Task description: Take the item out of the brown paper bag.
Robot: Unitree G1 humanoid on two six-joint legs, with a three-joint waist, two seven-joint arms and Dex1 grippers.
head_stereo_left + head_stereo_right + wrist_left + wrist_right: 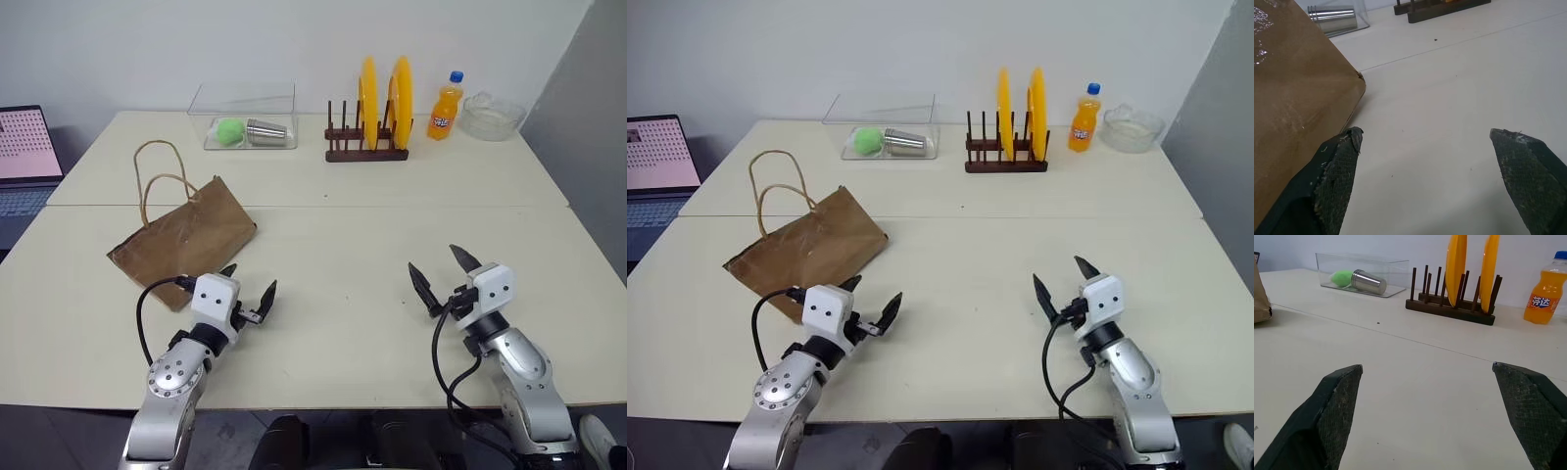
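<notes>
So far nothing is gripped, and the brown paper bag (186, 238) lies flat on the table (392, 245), just ahead of the left gripper (252, 291) and to its outer side, one finger (1339, 164) almost at the bag's near edge. That gripper stands spread wide and empty. The bag's cord handles (162, 181) loop away on the far side, so its mouth likely faces away from the robot; the item itself is hidden, presumably inside. A good start, I judge, is pinning or lifting the bag with the left while the other reaches for the opening. Well to the right, the right gripper (446, 271) hovers equally wide and empty over bare table, with the plate rack (367, 147) and orange soda bottle (446, 108) far beyond it.
</notes>
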